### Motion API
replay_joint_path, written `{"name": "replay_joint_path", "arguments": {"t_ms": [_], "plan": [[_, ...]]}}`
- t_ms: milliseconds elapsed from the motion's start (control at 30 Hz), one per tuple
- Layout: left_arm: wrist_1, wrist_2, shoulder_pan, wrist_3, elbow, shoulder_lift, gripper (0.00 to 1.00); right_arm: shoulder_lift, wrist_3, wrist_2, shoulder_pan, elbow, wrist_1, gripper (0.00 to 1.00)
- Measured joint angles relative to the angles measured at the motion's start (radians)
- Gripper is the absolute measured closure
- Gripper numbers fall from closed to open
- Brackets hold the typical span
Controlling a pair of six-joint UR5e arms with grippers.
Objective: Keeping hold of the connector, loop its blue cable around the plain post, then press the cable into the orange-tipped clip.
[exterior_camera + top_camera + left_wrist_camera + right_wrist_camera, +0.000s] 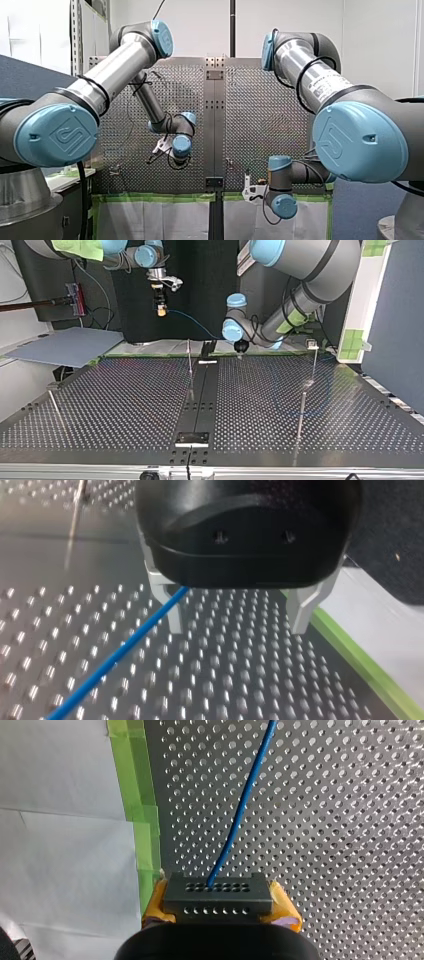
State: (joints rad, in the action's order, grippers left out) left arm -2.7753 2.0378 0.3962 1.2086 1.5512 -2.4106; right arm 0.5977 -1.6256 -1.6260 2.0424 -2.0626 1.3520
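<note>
In the right wrist view a dark connector (217,892) with rows of small holes sits between yellow pads (285,912), my right gripper (220,909) shut on it. Its blue cable (245,800) leads away over the perforated plate. In the top view that gripper (161,309) hangs above the table's far edge, and the cable (195,324) slopes down toward my left gripper (241,346). My left gripper (237,622) is open just above the plate. The cable (115,657) passes close by the inner side of one metal finger (172,615), untouched by the other.
Thin upright posts stand on the perforated table (125,405): one near the middle (190,360), two at the top view's right (301,410) (314,360), one at its left (56,407). Green tape (365,665) marks the plate's edge.
</note>
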Motion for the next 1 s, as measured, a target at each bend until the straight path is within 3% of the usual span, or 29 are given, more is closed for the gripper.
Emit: {"name": "replay_joint_path", "arguments": {"t_ms": [400, 667, 867, 1000], "plan": [[0.007, -0.072, 0.094, 0.101, -0.053, -0.11, 0.0, 0.0, 0.0, 0.022, 0.002, 0.002, 0.014, 1.0], [0.004, -0.131, 0.123, 0.177, -0.056, -0.145, 0.0, 0.0, 0.003, 0.032, 0.002, 0.007, 0.008, 1.0], [0.008, -0.183, 0.136, 0.236, -0.056, -0.146, 0.0, 0.0, 0.01, 0.055, 0.002, 0.013, -0.008, 1.0], [0.015, -0.219, 0.146, 0.274, -0.056, -0.146, 0.0, 0.0, 0.033, 0.064, 0.002, 0.037, -0.038, 1.0]]}}
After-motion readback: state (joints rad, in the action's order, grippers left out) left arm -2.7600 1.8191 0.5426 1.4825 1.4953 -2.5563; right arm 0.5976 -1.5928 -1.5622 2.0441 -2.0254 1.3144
